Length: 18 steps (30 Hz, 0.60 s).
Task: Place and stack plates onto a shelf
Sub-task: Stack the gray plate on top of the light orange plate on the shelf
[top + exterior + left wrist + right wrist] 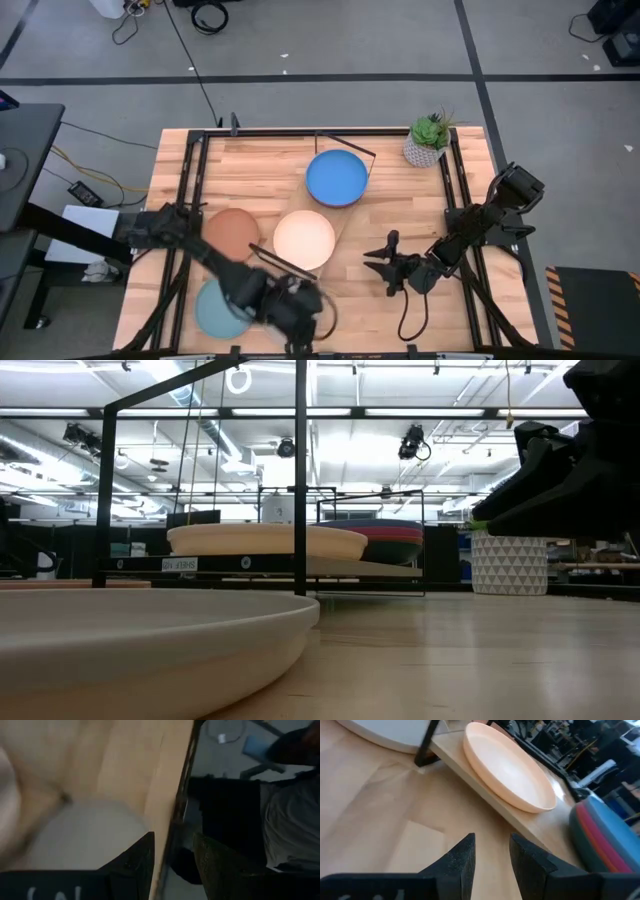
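The left gripper (300, 318), fingers parted and empty, hovers at the table's near edge beside the pale blue plate (215, 312), partly hidden under its arm. The right gripper (383, 262) hangs slightly open over bare wood. Four plates show from above: the cream plate (303, 239) and a blue-topped stack (337, 177), perhaps three deep, on the shelf (348, 215), the terracotta plate (232, 233) beside it

Bright ceiling lights (330, 412) shine evenly from above. The left wrist view is strongly blurred, and the near plate (150, 645) under those lights is unsharp.
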Each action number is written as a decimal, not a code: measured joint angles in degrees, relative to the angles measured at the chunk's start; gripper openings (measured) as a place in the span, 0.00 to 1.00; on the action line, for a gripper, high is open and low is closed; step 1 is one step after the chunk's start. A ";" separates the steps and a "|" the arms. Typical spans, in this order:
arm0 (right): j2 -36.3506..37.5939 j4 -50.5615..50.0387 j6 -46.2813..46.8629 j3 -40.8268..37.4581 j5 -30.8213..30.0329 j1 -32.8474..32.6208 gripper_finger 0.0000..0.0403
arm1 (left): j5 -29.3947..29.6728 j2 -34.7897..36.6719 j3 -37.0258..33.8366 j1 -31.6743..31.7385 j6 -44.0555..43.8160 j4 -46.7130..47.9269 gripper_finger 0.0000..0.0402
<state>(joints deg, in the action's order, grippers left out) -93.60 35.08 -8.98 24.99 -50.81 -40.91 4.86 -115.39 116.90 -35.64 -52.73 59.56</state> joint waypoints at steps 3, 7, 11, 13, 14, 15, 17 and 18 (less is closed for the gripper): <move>0.00 0.01 -2.39 0.00 -3.43 0.51 0.31 | 0.07 0.00 -5.59 -3.68 -9.21 -2.38 0.35; 0.00 0.09 -6.38 0.00 -8.52 1.56 0.31 | 1.72 -0.07 -14.54 -8.03 -16.68 -12.43 0.35; 0.00 3.49 -11.51 0.00 -8.88 3.28 0.31 | 3.69 -0.11 -22.86 -11.11 -19.04 -25.85 0.35; 0.00 6.33 -14.43 0.00 -7.67 4.28 0.31 | 5.89 -0.11 -25.86 -12.40 -19.04 -30.27 0.35; 0.02 7.76 -15.70 0.00 -6.95 4.71 0.31 | 7.01 -0.11 -27.06 -12.95 -19.03 -31.41 0.35; 0.02 9.12 -16.99 0.00 -5.68 5.12 0.31 | 8.03 -0.11 -28.04 -13.46 -19.03 -31.75 0.35; 0.02 11.16 -19.20 0.00 -3.03 5.92 0.31 | 10.14 -0.28 -29.31 -14.28 -18.75 -31.66 0.35; 0.02 12.04 -20.15 0.00 -1.57 6.30 0.31 | 10.87 -0.67 -29.50 -14.55 -17.99 -31.53 0.35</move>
<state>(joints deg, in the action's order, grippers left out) -93.58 47.12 -29.13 24.99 -52.38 -34.62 15.72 -116.06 87.40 -50.19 -70.72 28.03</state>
